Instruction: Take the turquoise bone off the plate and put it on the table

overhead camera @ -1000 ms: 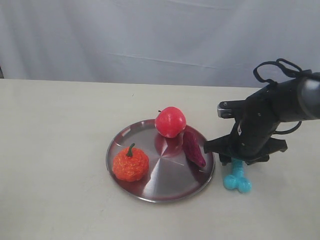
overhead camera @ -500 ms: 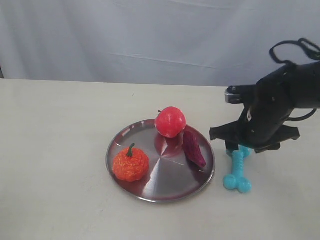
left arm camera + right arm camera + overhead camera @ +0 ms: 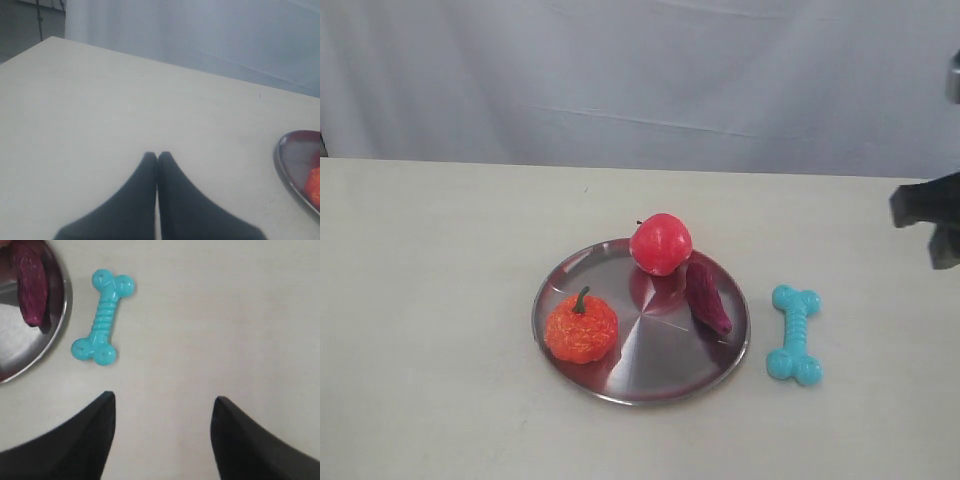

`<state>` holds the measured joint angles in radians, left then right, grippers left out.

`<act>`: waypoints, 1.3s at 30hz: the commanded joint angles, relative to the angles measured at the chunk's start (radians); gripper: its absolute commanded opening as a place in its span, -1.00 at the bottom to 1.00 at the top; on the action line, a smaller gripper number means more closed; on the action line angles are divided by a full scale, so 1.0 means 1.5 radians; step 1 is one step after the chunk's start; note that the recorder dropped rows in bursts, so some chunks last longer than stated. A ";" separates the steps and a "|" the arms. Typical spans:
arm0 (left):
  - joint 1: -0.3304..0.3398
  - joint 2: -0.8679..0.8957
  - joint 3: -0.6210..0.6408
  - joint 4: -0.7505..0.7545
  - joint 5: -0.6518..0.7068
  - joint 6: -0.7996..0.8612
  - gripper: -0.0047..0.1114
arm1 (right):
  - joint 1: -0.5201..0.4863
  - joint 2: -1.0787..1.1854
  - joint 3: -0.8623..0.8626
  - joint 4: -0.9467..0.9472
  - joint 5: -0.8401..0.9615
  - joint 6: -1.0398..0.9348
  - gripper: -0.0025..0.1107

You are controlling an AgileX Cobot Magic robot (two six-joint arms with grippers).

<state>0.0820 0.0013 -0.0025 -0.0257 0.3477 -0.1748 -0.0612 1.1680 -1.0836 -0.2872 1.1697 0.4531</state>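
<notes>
Exterior cam: the turquoise bone (image 3: pixel 795 334) lies flat on the desk (image 3: pixel 440 300), just right of the plate (image 3: pixel 650 355) and not touching it. An apple (image 3: pixel 661 243), pumpkin (image 3: pixel 581 328) and purple toy (image 3: pixel 707 297) sit on the plate.

Left wrist cam: left claw (image 3: pixel 157 156) clenched tight with nothing in it, above the desk.

Right wrist cam: right claw (image 3: pixel 163 398) spread wide and empty, with the bone clear of it.

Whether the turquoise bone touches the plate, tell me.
Apart. The right wrist view shows bare table between the turquoise bone and the plate rim.
</notes>
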 commanded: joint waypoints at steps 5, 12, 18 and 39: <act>-0.003 -0.001 0.002 0.001 -0.003 -0.001 -0.92 | 0.006 -0.240 0.028 0.060 0.034 -0.055 -0.86; -0.003 -0.001 0.002 0.001 -0.003 -0.001 -0.92 | 0.063 -0.314 0.049 0.092 0.034 -0.049 -0.96; -0.003 -0.001 0.002 0.001 -0.003 -0.001 -0.92 | 0.076 -0.342 0.049 0.091 0.034 -0.041 -0.96; -0.003 -0.001 0.002 0.001 -0.003 -0.001 -0.92 | -0.169 -0.580 0.230 0.213 -0.389 -0.116 -0.96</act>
<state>0.0820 0.0013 -0.0025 -0.0257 0.3477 -0.1748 -0.2940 0.3465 -0.7782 0.0201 0.6320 0.3193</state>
